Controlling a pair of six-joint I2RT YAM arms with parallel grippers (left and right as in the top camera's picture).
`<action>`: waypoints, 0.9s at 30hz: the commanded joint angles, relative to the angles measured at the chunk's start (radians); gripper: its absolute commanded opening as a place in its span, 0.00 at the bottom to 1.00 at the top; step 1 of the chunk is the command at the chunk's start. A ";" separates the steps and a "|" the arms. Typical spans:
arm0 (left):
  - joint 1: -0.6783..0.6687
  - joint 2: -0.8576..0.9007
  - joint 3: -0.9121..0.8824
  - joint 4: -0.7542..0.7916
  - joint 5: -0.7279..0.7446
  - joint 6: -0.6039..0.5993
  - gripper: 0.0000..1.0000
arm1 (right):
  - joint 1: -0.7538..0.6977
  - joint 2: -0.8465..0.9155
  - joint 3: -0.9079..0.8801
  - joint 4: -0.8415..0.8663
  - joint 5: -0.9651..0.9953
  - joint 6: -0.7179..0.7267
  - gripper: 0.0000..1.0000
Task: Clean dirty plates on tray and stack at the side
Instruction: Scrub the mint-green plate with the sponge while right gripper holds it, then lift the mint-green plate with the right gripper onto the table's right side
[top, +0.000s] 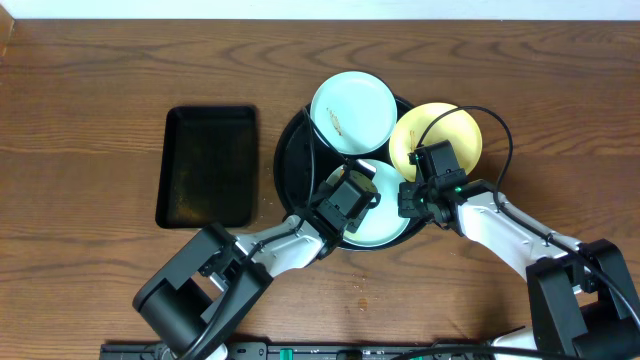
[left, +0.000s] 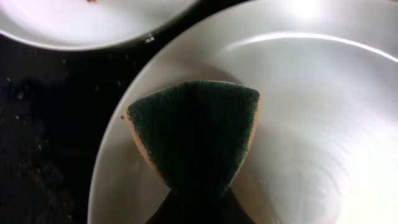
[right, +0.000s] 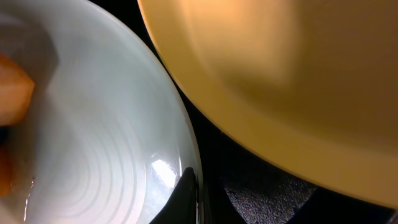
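The left jaws are closed on a sponge (left: 193, 140), pinching it from both sides so that it bends into a wedge. Its dark green scouring face is turned toward the wrist camera, and a thin yellow edge shows along its rim. The sponge rests on the front mint-blue plate (left: 311, 124), toward that plate's left side.

The right jaws are drawn together. One dark fingertip (right: 183, 196) lies on the right rim of the same plate, but I cannot tell whether the rim is pinched between the jaws. In the right wrist view a blurred orange-yellow shape sits on the plate at the picture's left edge.

The front mint-blue plate lies in the near part of the round black tray (top: 285, 165), with both arms meeting over it. A narrow strip of the tray's glossy floor, dotted with small specks, separates it from the rear mint-blue plate (top: 353, 112). That rear plate lies face up at the far side of the tray and carries a small brownish smear (top: 338, 125).

Just to its right is the yellow plate (top: 462, 140), also face up. A dark strip of tray separates it from the front plate, and seen from overhead its outer edge reaches beyond the tray's right rim. A black cable arcs over it.

Left of the round tray, and apart from it, a rectangular black tray (top: 208, 165) lies on the wooden surface (top: 100, 80).
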 joint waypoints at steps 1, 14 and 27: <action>0.015 0.101 -0.047 -0.003 -0.036 0.022 0.08 | 0.009 0.018 -0.010 -0.016 0.012 -0.002 0.01; 0.013 0.108 -0.040 0.356 -0.035 0.081 0.08 | 0.009 0.018 -0.010 -0.021 0.012 -0.002 0.01; 0.022 -0.570 -0.012 0.127 -0.035 0.065 0.07 | 0.009 0.018 -0.010 -0.019 0.010 -0.002 0.19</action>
